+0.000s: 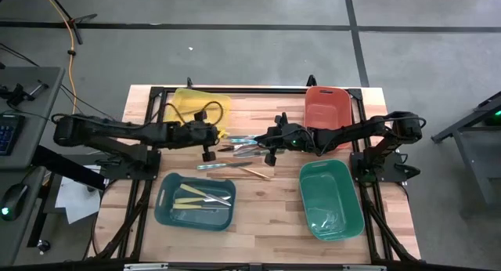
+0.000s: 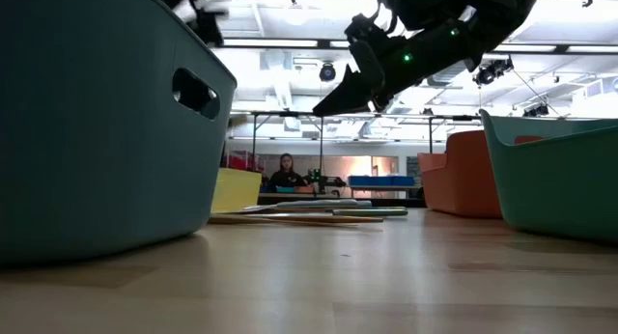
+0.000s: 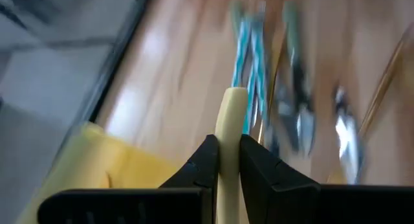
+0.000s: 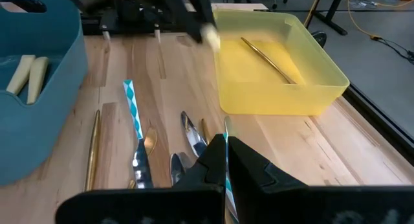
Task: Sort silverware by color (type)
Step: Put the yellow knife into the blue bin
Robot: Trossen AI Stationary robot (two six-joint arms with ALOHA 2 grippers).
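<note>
Left gripper clamped on cream utensil beside yellow bin; right gripper shut and empty over the table's loose silverware.

Both arms reach toward the table's middle, the left gripper beside the yellow bin and the right gripper near the red bin, above loose silverware, with cream pieces in the blue bin.
</note>
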